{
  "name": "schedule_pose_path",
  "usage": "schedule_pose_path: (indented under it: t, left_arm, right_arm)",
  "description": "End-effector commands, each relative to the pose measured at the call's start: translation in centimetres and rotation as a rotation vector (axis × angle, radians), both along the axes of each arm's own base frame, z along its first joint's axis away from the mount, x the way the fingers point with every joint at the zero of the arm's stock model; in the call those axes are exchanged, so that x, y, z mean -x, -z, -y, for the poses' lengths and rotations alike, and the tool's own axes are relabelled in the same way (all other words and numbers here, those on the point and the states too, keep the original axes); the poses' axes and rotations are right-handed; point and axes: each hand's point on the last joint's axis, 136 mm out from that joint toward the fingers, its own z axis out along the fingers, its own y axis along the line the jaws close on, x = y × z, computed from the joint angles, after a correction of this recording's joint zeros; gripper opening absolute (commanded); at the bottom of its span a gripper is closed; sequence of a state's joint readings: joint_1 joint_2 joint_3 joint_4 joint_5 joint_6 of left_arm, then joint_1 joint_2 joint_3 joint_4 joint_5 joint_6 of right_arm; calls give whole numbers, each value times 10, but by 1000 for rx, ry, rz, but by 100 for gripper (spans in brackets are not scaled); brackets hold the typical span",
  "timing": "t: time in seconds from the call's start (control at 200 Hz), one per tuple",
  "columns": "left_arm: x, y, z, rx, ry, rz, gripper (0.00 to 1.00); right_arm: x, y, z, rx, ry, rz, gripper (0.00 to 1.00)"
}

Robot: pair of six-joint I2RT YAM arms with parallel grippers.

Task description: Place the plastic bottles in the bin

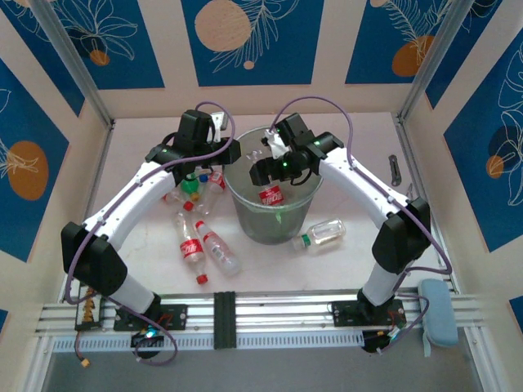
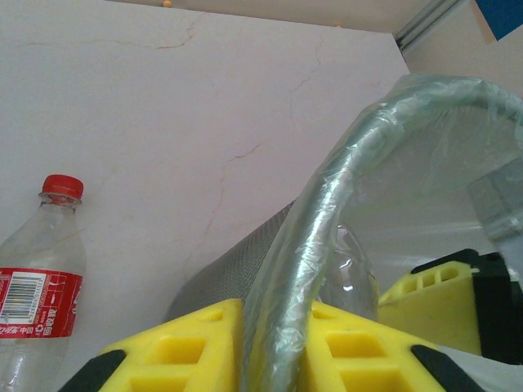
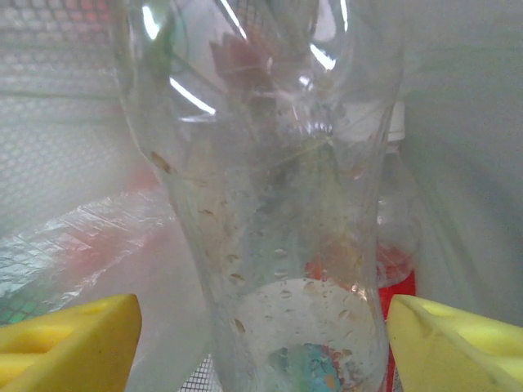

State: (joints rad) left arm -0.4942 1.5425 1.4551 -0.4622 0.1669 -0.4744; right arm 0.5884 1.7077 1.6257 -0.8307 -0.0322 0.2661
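The pale, marble-patterned tabletop (image 1: 351, 155), veined with fine hairline cracks, carries the round silver-grey wire-mesh bin (image 1: 249, 224), which stands upright near its middle. Left of the bin lies a cluster of clear plastic bottles (image 1: 194, 189) with red and green caps. Nearer the front lie a red-labelled clear bottle (image 1: 191, 247) and a second clear bottle (image 1: 221, 251). Right of the bin lies a clear green-capped bottle (image 1: 324, 233).

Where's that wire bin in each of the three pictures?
Top external: bin in the picture's middle.
Left wrist: its rim runs up the centre, pinched in the left gripper.
Right wrist: its mesh wall upper left, behind a clear bottle.
Shared landmark: that mesh wall.
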Motion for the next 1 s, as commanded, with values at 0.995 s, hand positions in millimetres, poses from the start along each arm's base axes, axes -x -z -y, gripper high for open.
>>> schedule_pose_path:
  t: [0.995]
  left_arm:
    - [-8,7,-5,-18,-55,18,24]
  right_arm:
    - [28,-143,94,-75,287,264,82]
